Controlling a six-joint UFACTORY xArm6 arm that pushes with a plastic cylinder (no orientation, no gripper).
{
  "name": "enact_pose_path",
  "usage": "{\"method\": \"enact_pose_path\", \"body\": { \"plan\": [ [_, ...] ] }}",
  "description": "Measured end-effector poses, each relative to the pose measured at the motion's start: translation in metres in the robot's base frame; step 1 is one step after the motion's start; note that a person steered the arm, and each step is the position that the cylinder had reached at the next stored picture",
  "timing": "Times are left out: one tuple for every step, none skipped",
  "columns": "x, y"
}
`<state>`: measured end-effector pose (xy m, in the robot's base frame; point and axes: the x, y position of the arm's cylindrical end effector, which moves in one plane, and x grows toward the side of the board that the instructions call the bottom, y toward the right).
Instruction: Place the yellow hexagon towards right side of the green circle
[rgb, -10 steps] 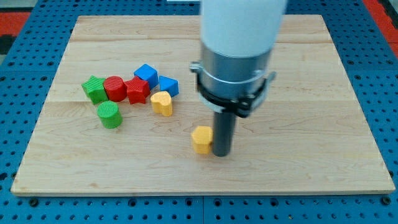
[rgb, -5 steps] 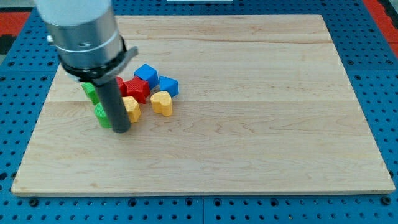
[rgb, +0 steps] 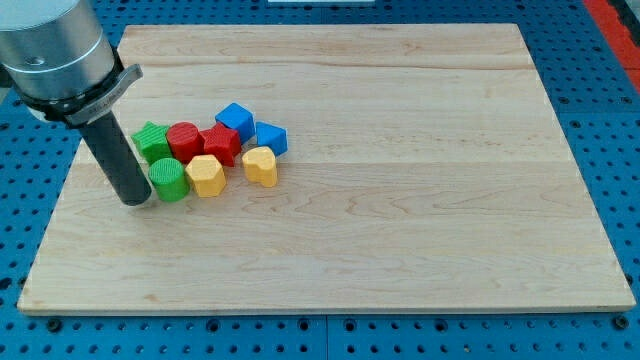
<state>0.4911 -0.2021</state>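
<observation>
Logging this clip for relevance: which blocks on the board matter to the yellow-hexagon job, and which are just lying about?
Job:
yellow hexagon, right of and against the green circle
green circle
my tip, just left of the green circle

Lying about:
green star
red circle
red star
two blue blocks
yellow heart

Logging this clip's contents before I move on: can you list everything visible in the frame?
Wooden board: one, pale, on blue pegboard.
Green star block: one, cluster's left end.
Red cylinder block: one, right of star.
Red star block: one, right of cylinder.
Blue blocks: two, cluster's upper right.
Green circle block: one, below star.
Yellow hexagon block: one, touching circle's right.
Yellow heart block: one, right of hexagon.
My tip: one, dark, left of circle.
</observation>
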Motion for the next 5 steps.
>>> {"method": "enact_pose_path", "body": {
  "plan": [
    [0.02,-0.005],
    [0.022,0.0],
    [0.004,-0.003],
    [0.003,0.003],
    [0.017,0.003]
  ]
}}
